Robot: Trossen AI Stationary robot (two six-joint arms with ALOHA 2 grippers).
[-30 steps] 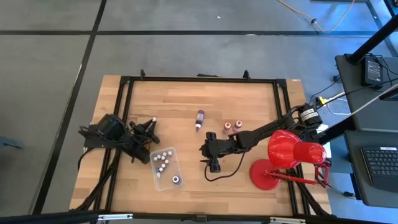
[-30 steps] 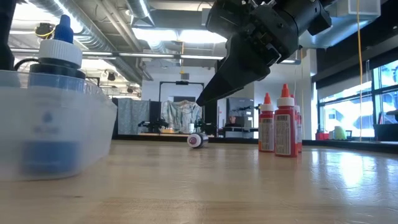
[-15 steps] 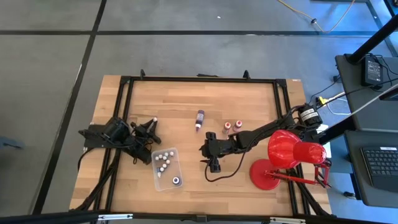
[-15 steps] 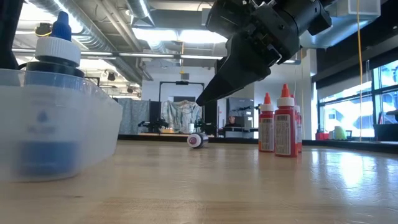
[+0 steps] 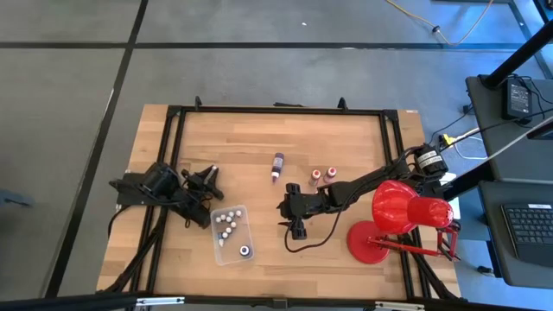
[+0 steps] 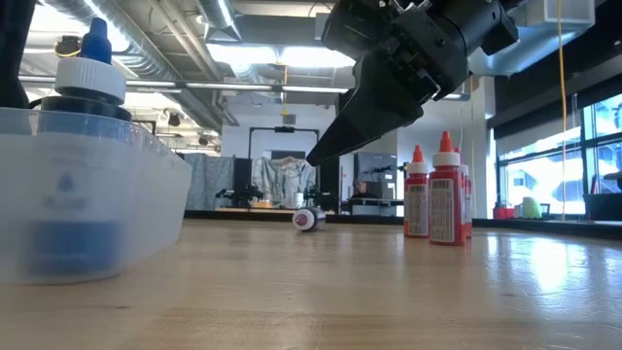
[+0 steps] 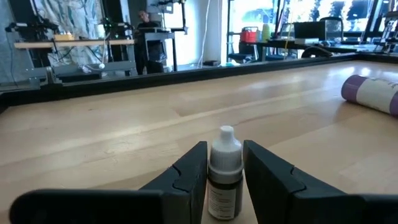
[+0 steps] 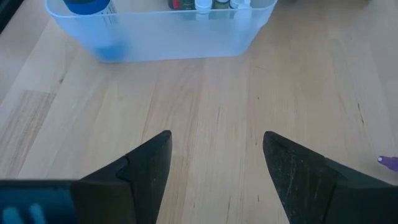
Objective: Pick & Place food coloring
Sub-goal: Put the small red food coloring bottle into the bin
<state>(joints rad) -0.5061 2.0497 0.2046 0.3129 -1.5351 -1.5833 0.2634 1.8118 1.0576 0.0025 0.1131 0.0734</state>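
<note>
The left tool (image 7: 225, 167) is beside the tray (image 5: 233, 252), clamped on a white-capped bottle (image 7: 224, 171). The right tool (image 8: 217, 158) stays apart, unmoved

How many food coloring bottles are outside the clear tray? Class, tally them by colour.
red bottles: 3
purple bottle: 1
white-capped bottle: 1
Total: 5

Dark jointed arms (image 5: 346, 192); black cabling
</note>
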